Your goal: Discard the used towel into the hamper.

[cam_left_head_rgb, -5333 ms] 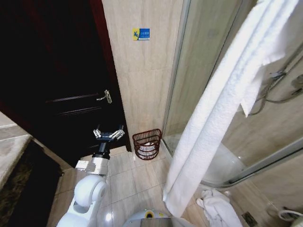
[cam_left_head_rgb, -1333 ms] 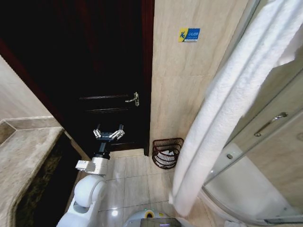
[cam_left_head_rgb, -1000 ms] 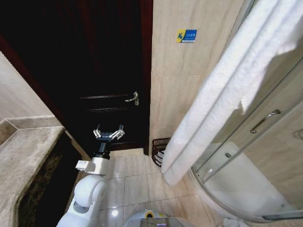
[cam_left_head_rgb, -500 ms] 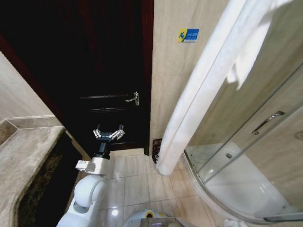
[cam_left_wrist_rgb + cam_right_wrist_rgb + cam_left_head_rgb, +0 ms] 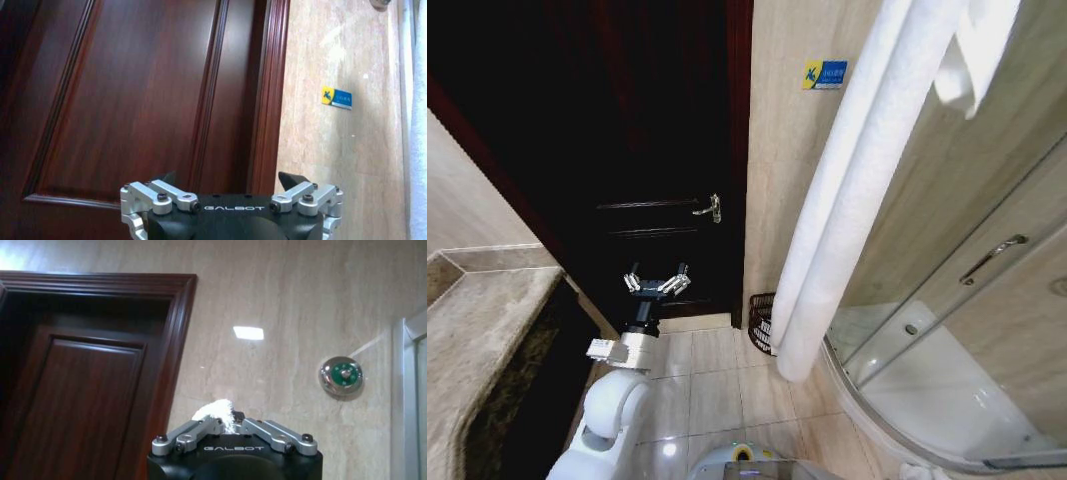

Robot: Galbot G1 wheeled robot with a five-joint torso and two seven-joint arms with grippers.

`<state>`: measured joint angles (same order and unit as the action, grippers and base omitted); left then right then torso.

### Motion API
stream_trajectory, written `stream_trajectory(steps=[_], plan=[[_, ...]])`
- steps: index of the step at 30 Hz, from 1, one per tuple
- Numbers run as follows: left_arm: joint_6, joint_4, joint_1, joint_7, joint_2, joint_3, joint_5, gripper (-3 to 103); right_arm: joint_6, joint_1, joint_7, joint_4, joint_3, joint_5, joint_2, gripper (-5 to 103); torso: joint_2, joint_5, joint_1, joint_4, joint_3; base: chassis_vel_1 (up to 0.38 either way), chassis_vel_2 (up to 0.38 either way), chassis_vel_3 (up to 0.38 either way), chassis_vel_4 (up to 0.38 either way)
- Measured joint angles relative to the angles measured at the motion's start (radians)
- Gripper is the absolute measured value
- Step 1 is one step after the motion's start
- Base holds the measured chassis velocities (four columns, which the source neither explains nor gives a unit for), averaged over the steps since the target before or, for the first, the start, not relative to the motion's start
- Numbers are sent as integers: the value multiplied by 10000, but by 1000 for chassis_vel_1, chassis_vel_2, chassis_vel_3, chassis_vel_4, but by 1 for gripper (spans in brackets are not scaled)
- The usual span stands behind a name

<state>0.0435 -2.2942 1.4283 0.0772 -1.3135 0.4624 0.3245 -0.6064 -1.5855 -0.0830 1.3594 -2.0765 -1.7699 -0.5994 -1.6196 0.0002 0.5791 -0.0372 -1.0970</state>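
Note:
The used towel (image 5: 852, 190) is long and white and hangs from above the head view's upper right, its lower end just above the floor. In the right wrist view my right gripper (image 5: 227, 423) is shut on a white tuft of the towel (image 5: 215, 410), held high and facing the tiled wall. The hamper (image 5: 759, 320), a dark reddish-brown openwork basket, stands on the floor by the wall and the towel's lower end covers most of it. My left gripper (image 5: 657, 283) is raised in front of the dark door, open and holding nothing, its fingers (image 5: 167, 179) spread.
A dark wooden door (image 5: 647, 150) with a metal handle (image 5: 708, 209) fills the left half. A marble counter (image 5: 487, 330) is at the left. A curved glass shower enclosure (image 5: 947, 330) is at the right. Tiled floor (image 5: 717, 385) lies open before the hamper.
The hanging towel has swung left and now hangs steeper, its lower end in front of the hamper. The left arm has not moved.

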Motion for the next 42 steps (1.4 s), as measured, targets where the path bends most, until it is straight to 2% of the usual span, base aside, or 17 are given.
stream_trajectory(steps=[7,14,23,32,36,42], plan=[[0,0,0,0,0,0,0,100,28,-18,66,-648,3,339,-478,2,0,-1,1,-1,0,0,0,0,0],[0,0,0,0,0,0,0,100,28,98,116,-700,-9,400,-525,2,-70,-2,36,-1,-27,0,0,0,0],[0,0,0,0,0,0,0,100,25,99,244,-878,-14,615,-553,2,-711,0,337,-1,-369,0,0,0,0],[0,0,0,0,0,0,0,100,168,-134,421,-1716,71,1576,-1061,2,-1507,-4,716,-2,-786,0,0,0,0],[0,0,0,0,0,0,0,100,298,-354,425,-2007,323,2009,-1167,2,-1734,-1,826,-2,-907,0,0,0,0],[0,0,0,0,0,0,0,100,453,-636,411,-2390,486,2163,-1299,2,-1805,2,869,-2,-950,0,0,0,0]])
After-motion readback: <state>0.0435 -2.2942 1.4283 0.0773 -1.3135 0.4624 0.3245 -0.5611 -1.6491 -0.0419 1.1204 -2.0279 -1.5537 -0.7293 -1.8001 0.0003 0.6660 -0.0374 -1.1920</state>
